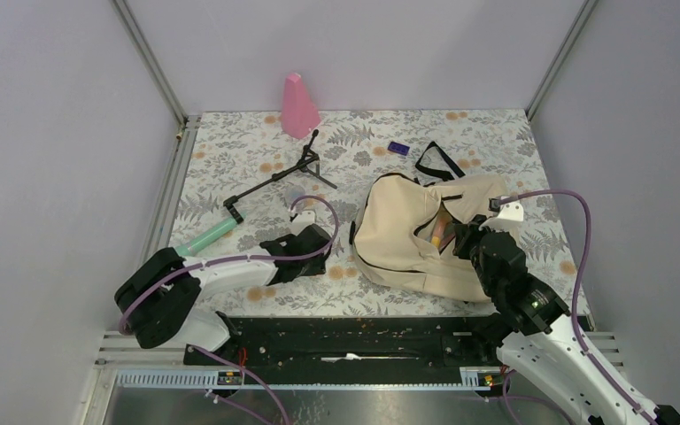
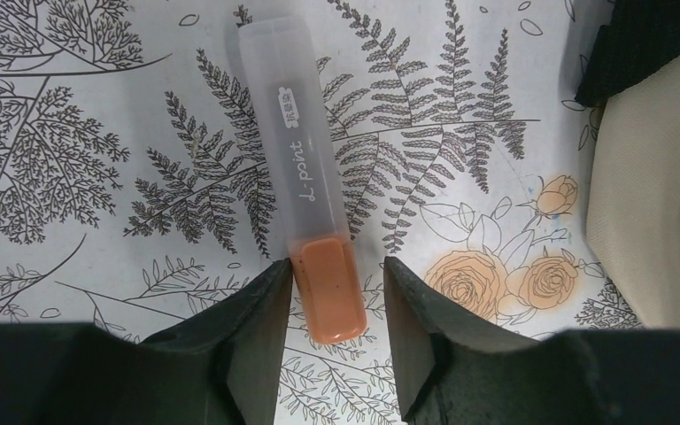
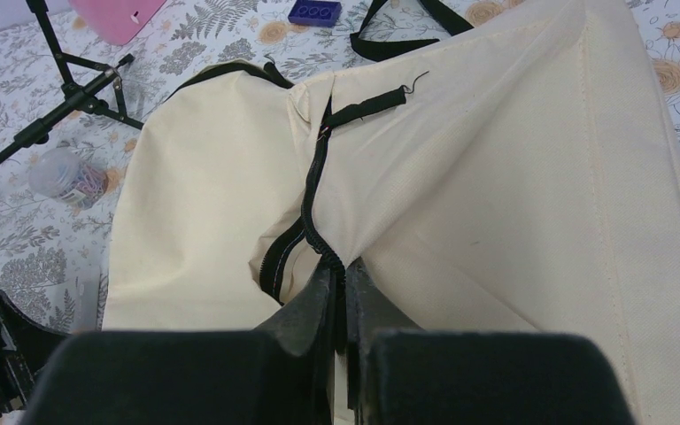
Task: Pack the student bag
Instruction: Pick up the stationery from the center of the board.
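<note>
Pinching student bag [image 3: 513, 177] zipper edge, right fingers [image 3: 312, 312], left fingers [image 2: 248, 328] spread astride orange-capped tube [image 2: 305, 186], orange item [image 1: 441, 232] inside

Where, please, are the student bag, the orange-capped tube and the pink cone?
student bag [image 1: 398, 237]: top view, cream front panel.
orange-capped tube [image 2: 294, 168]: left wrist view, clear body.
pink cone [image 1: 299, 108]: top view, mid-side.

The cream student bag [image 1: 398, 239] lies slumped, its zipper open.

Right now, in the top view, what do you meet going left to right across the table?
Mint-green tube → pink cone → purple brick → right gripper.
</note>
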Controlling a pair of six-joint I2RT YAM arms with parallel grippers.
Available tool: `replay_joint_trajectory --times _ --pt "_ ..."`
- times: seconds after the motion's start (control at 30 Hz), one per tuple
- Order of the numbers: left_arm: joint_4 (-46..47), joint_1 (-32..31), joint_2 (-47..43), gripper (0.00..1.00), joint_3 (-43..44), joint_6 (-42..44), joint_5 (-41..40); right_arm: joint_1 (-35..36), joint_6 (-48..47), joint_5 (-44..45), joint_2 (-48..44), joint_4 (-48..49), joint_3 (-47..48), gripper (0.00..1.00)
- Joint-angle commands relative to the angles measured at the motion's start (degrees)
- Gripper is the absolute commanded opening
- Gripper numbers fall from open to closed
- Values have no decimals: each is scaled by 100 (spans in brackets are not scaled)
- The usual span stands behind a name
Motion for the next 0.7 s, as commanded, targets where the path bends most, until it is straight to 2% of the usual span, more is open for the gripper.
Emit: replay_joint_trajectory --times 0.0,0.37,0.47,0.67 --pt "-560 -80 251 43 21 -111 -86 8 37 131 -115 490 153 0" --pt "-1182 -220 537 41 251 -150 -497 5 83 128 -122 488 126 0" --pt "-1193 -250 656 37 271 -140 -454 3 103 120 -127 491 116 0" --pt "-1180 -378 531 23 282 -253 -587 3 87 118 -167 489 122 0"
